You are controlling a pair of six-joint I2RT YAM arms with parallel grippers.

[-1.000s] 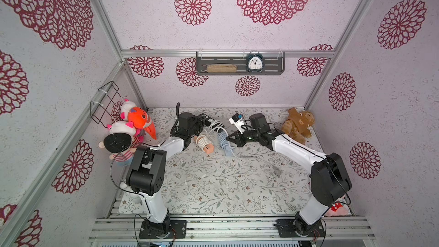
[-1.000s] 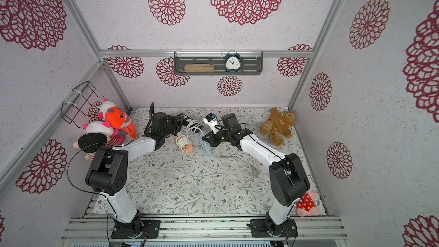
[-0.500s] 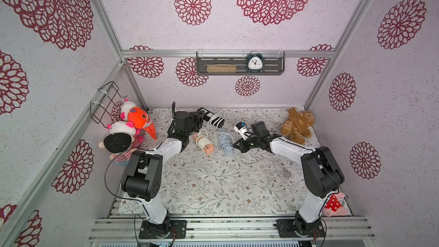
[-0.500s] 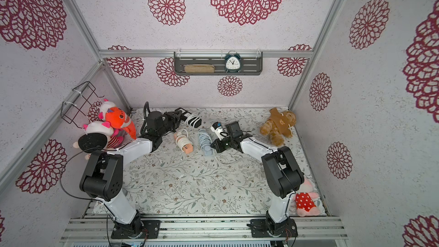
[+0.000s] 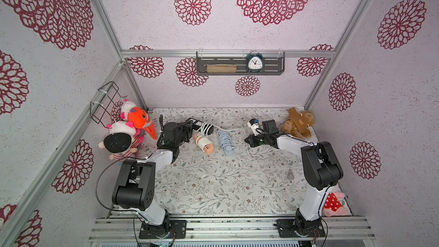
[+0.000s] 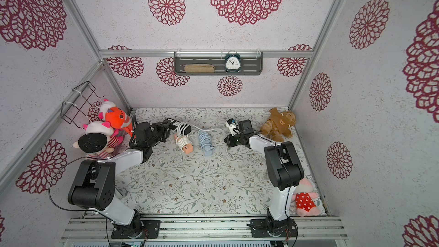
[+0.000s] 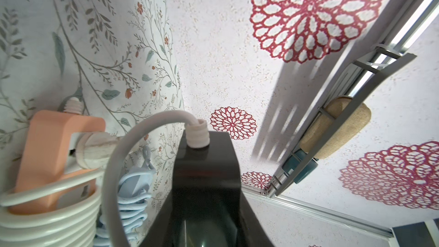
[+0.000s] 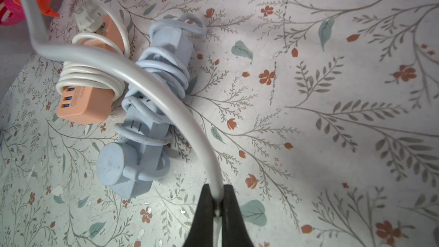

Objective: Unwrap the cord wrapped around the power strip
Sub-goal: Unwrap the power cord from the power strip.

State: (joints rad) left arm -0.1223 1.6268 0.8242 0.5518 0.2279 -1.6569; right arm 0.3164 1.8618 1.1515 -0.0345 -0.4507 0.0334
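Observation:
My left gripper is shut on a black power strip, held well above the mat at the back left. The strip fills the lower middle of the left wrist view and hides the fingers. A white cord still loops a few turns around the strip. The cord leaves the strip's end and runs right over the mat. My right gripper is shut on this cord. In both top views the right gripper is low at the back right. Beyond it the cord trails to a grey plug.
An orange strip wound in white cord and a blue strip wound in blue cord lie between the grippers. A brown bear sits behind the right arm. Plush toys crowd the left wall.
The right gripper has drawn the white cord to the right, away from the black strip. The left gripper has shifted and turned the strip at the back left.

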